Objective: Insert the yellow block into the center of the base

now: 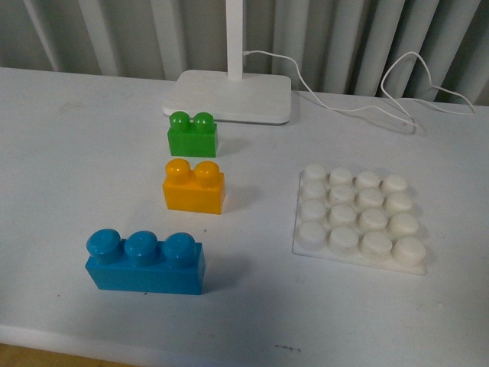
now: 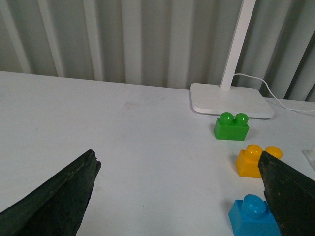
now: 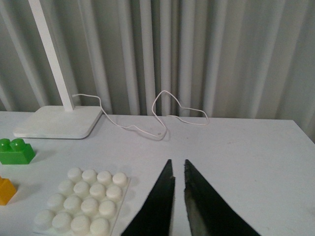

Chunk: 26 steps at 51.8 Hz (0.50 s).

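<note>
While pale curtains (image 1: 114, 30) back the white table (image 1: 76, 138) — left gripper (image 2: 177, 156) gapes wide, right gripper (image 3: 177, 162) nearly closed.

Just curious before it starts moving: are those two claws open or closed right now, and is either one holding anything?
The left gripper is open wide, holding nothing.
The right gripper is shut, holding nothing.

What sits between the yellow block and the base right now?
Nothing: in the front view only bare white table separates the yellow block from the base.
</note>
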Tool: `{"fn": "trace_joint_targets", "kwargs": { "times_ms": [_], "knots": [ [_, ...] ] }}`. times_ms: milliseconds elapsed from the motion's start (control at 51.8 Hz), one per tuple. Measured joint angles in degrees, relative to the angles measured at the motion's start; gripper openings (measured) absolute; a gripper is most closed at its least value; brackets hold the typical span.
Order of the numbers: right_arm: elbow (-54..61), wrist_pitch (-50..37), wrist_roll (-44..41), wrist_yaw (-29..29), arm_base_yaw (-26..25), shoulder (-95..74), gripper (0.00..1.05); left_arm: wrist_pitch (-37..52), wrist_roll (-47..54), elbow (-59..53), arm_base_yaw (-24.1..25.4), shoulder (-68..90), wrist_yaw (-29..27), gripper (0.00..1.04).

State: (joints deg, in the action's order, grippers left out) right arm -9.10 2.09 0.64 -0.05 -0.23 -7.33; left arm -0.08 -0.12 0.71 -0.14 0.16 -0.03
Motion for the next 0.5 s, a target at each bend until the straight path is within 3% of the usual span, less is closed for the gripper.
{"fn": "trace_joint_targets", "kwargs": {
  "times_ms": [58,502],
  "knots": [
    [0.9,-0.3,-0.3,0.0,0.0,0.7,0.01,0.0,0.0,0.0,0.0,0.0,0.0,0.98],
    [5.4,-1.4,-0.4,0.0,0.0,4.1,0.01,0.0,0.0,0.0,0.0,0.0,0.0,0.98]
  ]
}}
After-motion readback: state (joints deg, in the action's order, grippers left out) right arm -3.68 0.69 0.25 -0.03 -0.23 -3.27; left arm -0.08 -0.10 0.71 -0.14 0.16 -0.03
